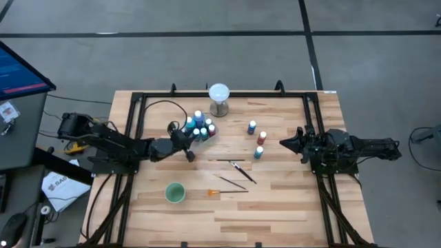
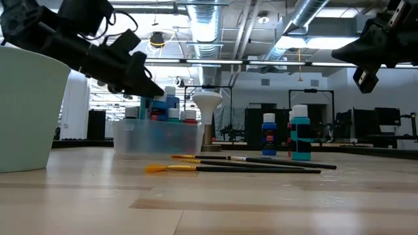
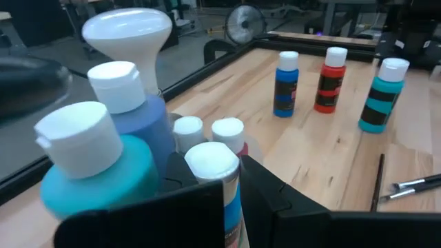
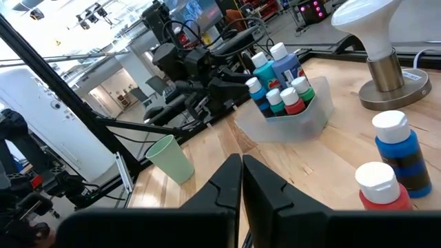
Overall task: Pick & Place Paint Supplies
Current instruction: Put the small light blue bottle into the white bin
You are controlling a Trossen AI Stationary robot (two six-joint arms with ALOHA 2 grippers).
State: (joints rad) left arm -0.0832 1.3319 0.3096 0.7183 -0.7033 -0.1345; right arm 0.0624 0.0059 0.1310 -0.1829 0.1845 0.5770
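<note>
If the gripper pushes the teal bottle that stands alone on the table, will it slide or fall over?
The teal bottle is tall on a narrow base, so a push near its white cap would probably tip it. Being round, it could then roll across the smooth wooden table.

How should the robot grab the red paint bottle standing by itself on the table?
Grip the red bottle around its body, just under the white cap, coming from the right tool side. It stands upright and apart from the blue bottle and teal bottle, so the sides look free.

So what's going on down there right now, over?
Left gripper at the clear bin, shut on a blue bottle. Right gripper shut, empty, waiting by the table's edge. Three bottles and the brushes still out. Nothing blocking.
</note>
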